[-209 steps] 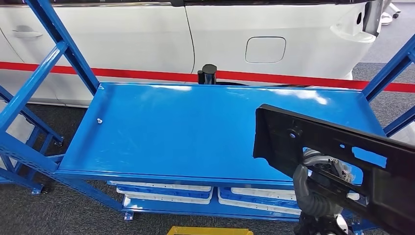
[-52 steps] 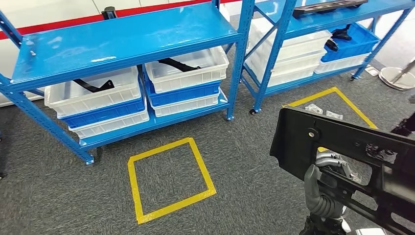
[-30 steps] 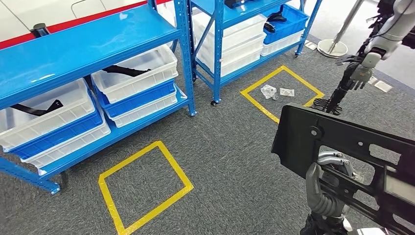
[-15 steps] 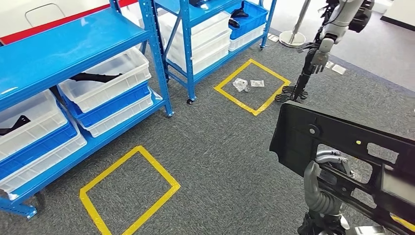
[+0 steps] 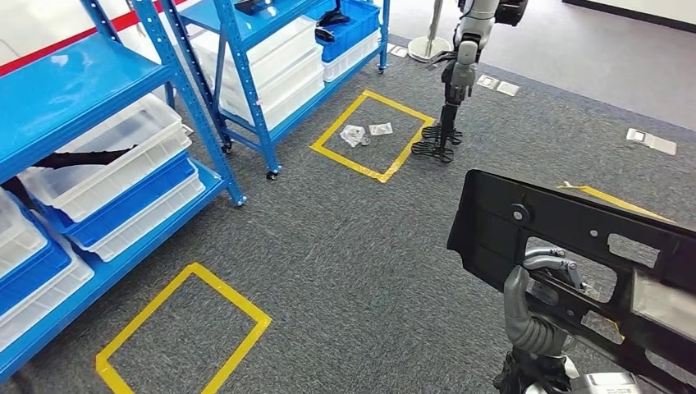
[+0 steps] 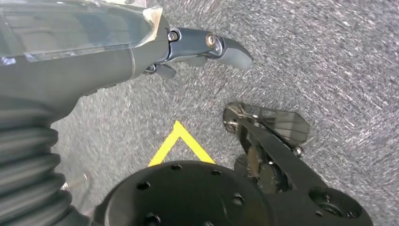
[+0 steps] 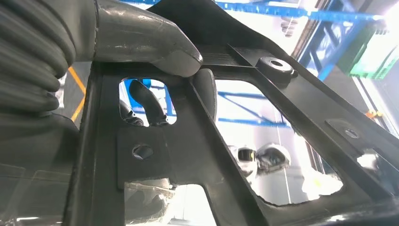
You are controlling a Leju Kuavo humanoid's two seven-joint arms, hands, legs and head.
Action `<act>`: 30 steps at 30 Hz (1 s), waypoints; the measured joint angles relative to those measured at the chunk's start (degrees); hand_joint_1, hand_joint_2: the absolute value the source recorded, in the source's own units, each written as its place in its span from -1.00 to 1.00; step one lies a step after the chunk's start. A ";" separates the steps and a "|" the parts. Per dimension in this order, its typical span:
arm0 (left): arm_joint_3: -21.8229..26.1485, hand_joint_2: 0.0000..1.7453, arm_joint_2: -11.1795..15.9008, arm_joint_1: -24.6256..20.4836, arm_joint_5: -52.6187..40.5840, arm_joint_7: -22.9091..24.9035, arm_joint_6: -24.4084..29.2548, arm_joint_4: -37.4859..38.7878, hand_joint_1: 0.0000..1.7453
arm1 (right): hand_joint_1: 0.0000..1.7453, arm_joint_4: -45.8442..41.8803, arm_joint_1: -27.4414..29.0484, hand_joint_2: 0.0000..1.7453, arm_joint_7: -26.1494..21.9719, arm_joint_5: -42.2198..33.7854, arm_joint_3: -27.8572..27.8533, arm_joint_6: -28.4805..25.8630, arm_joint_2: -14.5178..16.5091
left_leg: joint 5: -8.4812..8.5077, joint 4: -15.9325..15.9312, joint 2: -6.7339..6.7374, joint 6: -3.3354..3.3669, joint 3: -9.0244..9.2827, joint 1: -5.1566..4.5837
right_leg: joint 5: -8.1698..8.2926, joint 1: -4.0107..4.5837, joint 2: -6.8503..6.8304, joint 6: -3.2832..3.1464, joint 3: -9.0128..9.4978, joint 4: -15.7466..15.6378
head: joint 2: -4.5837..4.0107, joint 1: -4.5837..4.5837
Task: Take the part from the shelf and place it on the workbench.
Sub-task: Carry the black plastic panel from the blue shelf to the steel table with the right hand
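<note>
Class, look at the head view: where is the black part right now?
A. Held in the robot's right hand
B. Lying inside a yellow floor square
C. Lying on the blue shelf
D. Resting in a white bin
A: the right hand grips the black part, holding it up above the grey carpet.

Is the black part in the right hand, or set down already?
In the hand: the right hand grips the black part through a cutout, above grey carpet.

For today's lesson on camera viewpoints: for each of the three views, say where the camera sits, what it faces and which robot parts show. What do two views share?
Head view: high on the body, facing down at carpet; right hand grips the black part.
Left wrist view: behind the left hand, facing the carpet.
Right wrist view: behind the right hand, facing the part.
Shared: head and right wrist views show that grip.
</note>
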 joint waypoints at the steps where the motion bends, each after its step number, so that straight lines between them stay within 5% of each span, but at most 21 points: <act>1: 0.00 1.00 -0.01 0.11 0.00 0.05 0.05 0.00 -1.00 | 1.00 0.00 -0.01 1.00 0.00 0.01 0.00 0.00 0.01 | 2.42 -3.58 -0.71 0.57 1.40 -0.10 | 0.01 0.16 0.85 -0.02 0.07 0.00 | 0.00 -0.02; 4: -0.01 1.00 -0.01 0.40 -0.02 0.14 0.18 0.05 -1.00 | 1.00 0.00 -0.07 1.00 0.01 0.04 0.00 0.00 0.05 | 6.16 -12.49 -4.21 1.85 4.92 -0.35 | 0.20 0.40 2.95 0.27 -0.35 0.12 | 0.00 0.06; 7: -0.02 1.00 -0.43 0.32 -0.09 0.19 -0.03 0.01 -1.00 | 1.00 -0.16 0.28 1.00 0.10 0.13 -0.01 0.00 0.03 | 6.25 -13.88 -3.29 1.96 5.53 -0.61 | 0.66 0.05 4.32 1.18 -1.42 0.23 | 0.00 -0.15; 9: -0.02 1.00 -0.70 0.33 -0.11 0.39 -0.20 -0.06 -1.00 | 1.00 -0.44 0.46 1.00 0.23 0.20 0.00 0.00 -0.06 | 6.69 -14.54 -1.81 2.27 5.80 -0.43 | -0.34 0.32 2.21 1.39 -2.89 2.38 | 0.00 0.06; 11: -0.03 1.00 -0.98 0.48 -0.17 0.71 -0.19 -0.09 -1.00 | 1.00 -0.58 0.53 1.00 0.33 0.24 0.03 0.00 -0.13 | 6.87 -14.83 -0.19 2.48 5.86 -0.46 | -3.16 0.51 -0.93 1.22 -6.16 8.76 | 0.00 0.37; 13: -0.04 1.00 -1.18 0.57 -0.35 1.17 -0.13 -0.09 -1.00 | 1.00 -0.55 0.79 1.00 0.44 0.25 0.04 0.00 -0.25 | 6.83 -14.82 1.47 2.52 5.78 -0.53 | -5.42 0.32 -1.96 1.44 -9.36 15.43 | 0.00 0.52; 14: -0.05 1.00 -1.20 0.55 -0.51 1.47 -0.10 -0.09 -1.00 | 1.00 -0.52 0.95 1.00 0.55 0.25 0.02 0.00 -0.37 | 6.80 -14.81 2.24 2.51 5.78 -0.53 | -5.42 0.16 -2.18 1.86 -9.66 16.26 | 0.00 0.54; 15: -0.07 1.00 -1.20 0.52 -0.66 1.80 -0.11 -0.09 -1.00 | 1.00 -0.50 1.06 1.00 0.68 0.25 0.01 -0.01 -0.49 | 6.75 -14.80 2.94 2.44 5.83 -0.50 | -4.55 -0.06 -2.50 2.47 -8.71 14.63 | 0.00 0.56; 17: -0.11 1.00 -1.17 0.46 -0.85 2.34 -0.06 -0.08 -1.00 | 1.00 -0.47 1.13 1.00 0.91 0.33 0.00 -0.02 -0.70 | 6.53 -14.67 4.12 2.09 6.01 -0.54 | -1.86 -0.48 -4.46 3.58 -4.36 6.63 | 0.00 0.57; 18: -0.14 1.00 -1.14 0.42 -0.89 2.52 0.00 -0.05 -1.00 | 1.00 -0.48 1.13 1.00 1.01 0.38 0.01 -0.02 -0.76 | 6.31 -14.53 4.58 1.76 6.09 -0.68 | -0.83 -0.50 -5.50 3.66 -2.38 3.08 | 0.00 0.56; 20: -0.24 1.00 -1.04 0.39 -0.93 2.68 0.15 0.03 -1.00 | 1.00 -0.49 1.16 1.00 1.13 0.46 -0.01 -0.03 -0.83 | 6.03 -14.33 5.33 1.10 6.27 -1.02 | -0.13 -0.31 -6.35 2.79 -0.82 0.16 | 0.00 0.36; 22: -0.37 1.00 -0.97 0.32 -0.91 2.67 0.44 0.09 -1.00 | 1.00 -0.49 1.27 1.00 1.20 0.41 -0.07 -0.01 -0.96 | 5.98 -14.41 6.02 0.55 6.44 -0.95 | 0.19 -0.23 -5.13 1.71 -0.99 0.19 | 0.00 0.15; 25: -0.48 1.00 -0.95 0.14 -0.85 1.81 0.86 0.11 -1.00 | 1.00 -0.47 1.16 1.00 0.92 -0.53 -0.11 0.51 -1.08 | 2.94 -10.64 3.19 -0.18 4.90 -0.51 | 0.67 -0.67 -3.48 0.62 -1.26 0.01 | 0.00 -0.19; 28: -0.52 1.00 -0.94 0.03 -0.79 0.57 0.96 0.11 -1.00 | 1.00 -0.31 0.88 1.00 0.21 -1.99 -0.11 1.09 -1.08 | -1.93 -0.65 0.45 -0.25 0.50 -0.45 | 0.93 -0.38 -1.82 -0.03 -1.53 0.03 | 0.00 -0.39; 30: -0.52 1.00 -0.80 -0.03 -0.75 0.30 0.97 0.11 -1.00 | 1.00 -0.03 0.84 1.00 -0.03 -2.95 -0.16 1.46 -1.08 | -0.99 0.25 0.12 -0.08 0.21 -0.45 | 1.03 -0.18 -0.39 -0.13 -1.56 0.06 | 0.00 -0.39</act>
